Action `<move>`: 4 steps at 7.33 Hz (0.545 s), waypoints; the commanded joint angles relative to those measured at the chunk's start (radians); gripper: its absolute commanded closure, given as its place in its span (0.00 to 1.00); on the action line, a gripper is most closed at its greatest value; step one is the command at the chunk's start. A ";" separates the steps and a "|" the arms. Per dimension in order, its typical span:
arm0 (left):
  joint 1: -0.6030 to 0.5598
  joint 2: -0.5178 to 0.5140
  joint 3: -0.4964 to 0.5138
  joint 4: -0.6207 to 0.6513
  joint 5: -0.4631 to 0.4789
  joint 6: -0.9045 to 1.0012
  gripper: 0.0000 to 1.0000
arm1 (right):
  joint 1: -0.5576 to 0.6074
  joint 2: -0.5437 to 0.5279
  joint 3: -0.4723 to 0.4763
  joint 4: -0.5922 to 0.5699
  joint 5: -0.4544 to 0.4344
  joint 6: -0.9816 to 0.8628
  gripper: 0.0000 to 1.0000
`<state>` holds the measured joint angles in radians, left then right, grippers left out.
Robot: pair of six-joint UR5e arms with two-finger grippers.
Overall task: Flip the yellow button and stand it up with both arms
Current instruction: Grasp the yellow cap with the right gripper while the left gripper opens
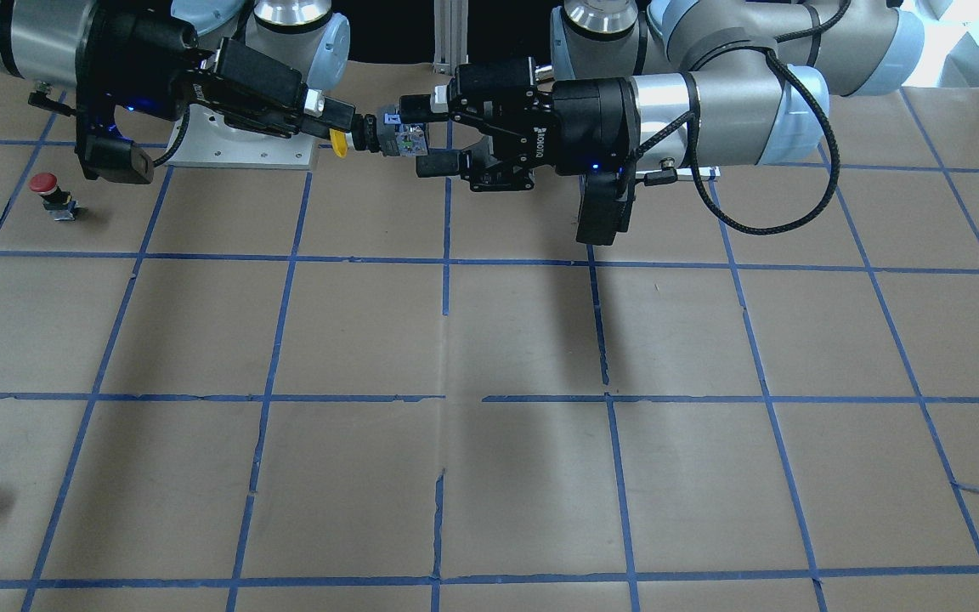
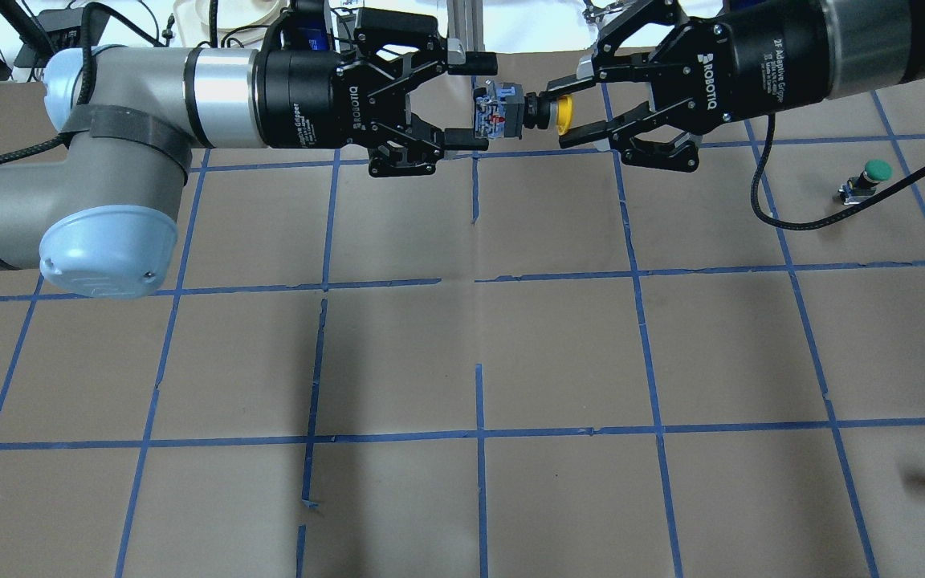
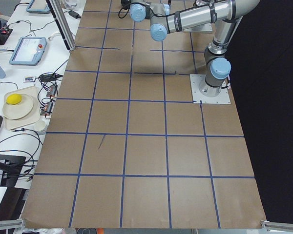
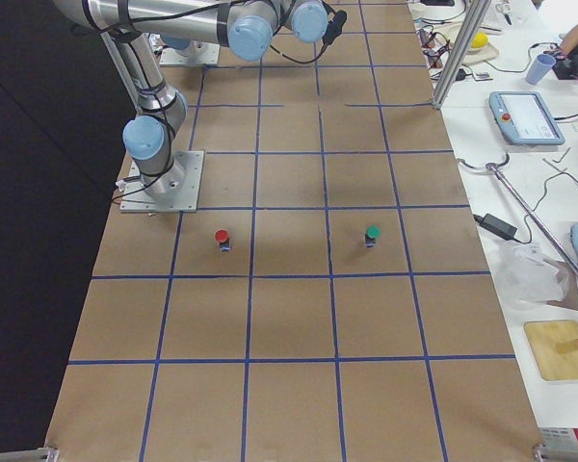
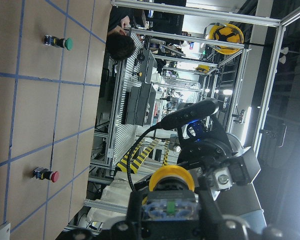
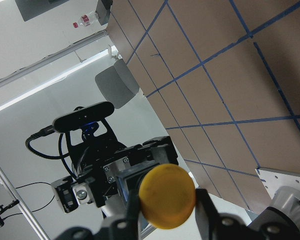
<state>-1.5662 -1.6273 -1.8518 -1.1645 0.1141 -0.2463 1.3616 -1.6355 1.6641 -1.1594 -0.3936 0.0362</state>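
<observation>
Both grippers meet at the yellow button point(image 2: 520, 113) in mid-air: right gripper point(image 2: 569, 112) clamps its cap, left gripper point(image 2: 470, 103) spread around, apparently not touching, its base.

Brown paper-covered desk point(image 2: 559, 353) ruled into squares by blue tape lines point(image 2: 479, 433).
A white side bench point(image 4: 520, 144) strewn with cables and a teach pendant point(image 4: 526, 117) is seen along one edge; aluminium framing point(image 5: 140, 105) and bright ceiling lights are visible beyond.

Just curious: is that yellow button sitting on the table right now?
No, the yellow button hangs in the air between the left gripper and right gripper.
</observation>
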 commanded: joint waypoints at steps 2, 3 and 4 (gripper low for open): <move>0.038 0.006 -0.012 -0.001 0.037 0.008 0.00 | -0.013 0.000 -0.010 -0.002 -0.086 -0.012 0.66; 0.075 0.009 -0.009 -0.001 0.100 0.009 0.00 | -0.013 -0.010 -0.029 -0.003 -0.185 -0.019 0.65; 0.086 0.007 0.005 -0.001 0.172 0.009 0.00 | -0.013 -0.033 -0.038 -0.008 -0.332 -0.048 0.66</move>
<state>-1.5041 -1.6203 -1.8560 -1.1656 0.2091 -0.2389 1.3492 -1.6472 1.6405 -1.1631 -0.5695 0.0142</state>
